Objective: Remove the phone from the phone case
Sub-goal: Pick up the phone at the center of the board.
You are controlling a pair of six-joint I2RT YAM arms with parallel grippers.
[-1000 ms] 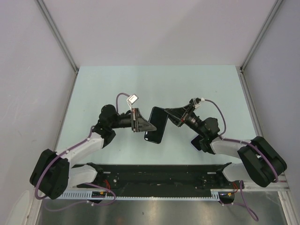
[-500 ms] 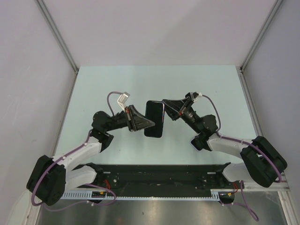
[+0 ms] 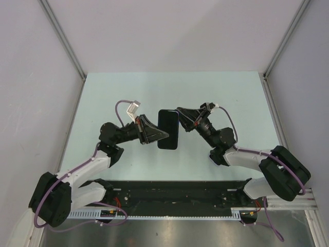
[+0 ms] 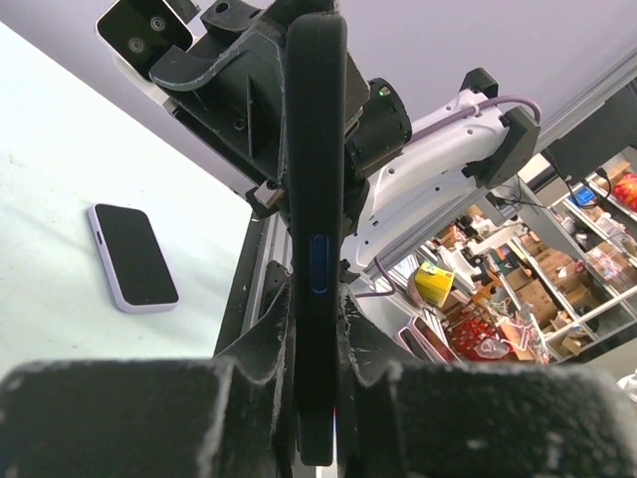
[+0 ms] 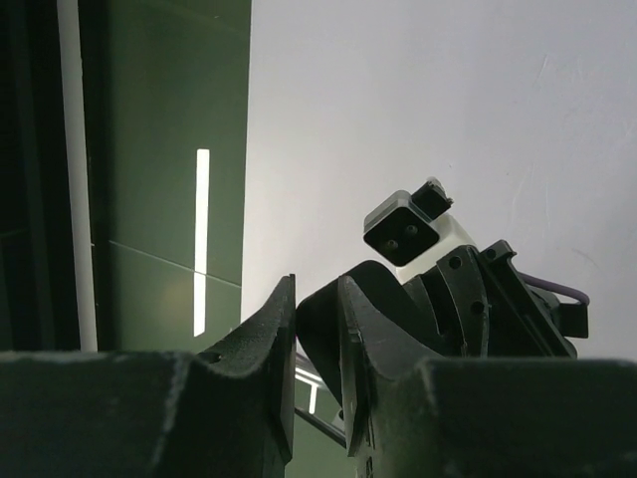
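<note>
A black phone case hangs upright in the air over the table's middle, held between both arms. My left gripper is shut on its left long edge. In the left wrist view the case stands edge-on between the fingers, a blue side button showing. My right gripper is shut on the case's top right corner, jaws nearly together. A dark green surface with light strips, which looks like the room's ceiling with its lamps, fills the left of the right wrist view.
A second phone with a lavender rim lies screen up on the pale green table, near the right arm's base. Grey walls enclose the table on three sides. A black rail runs along the near edge.
Both arms have carried the case slightly up and left and turned it from tilted to nearly upright. Both grips have held.
</note>
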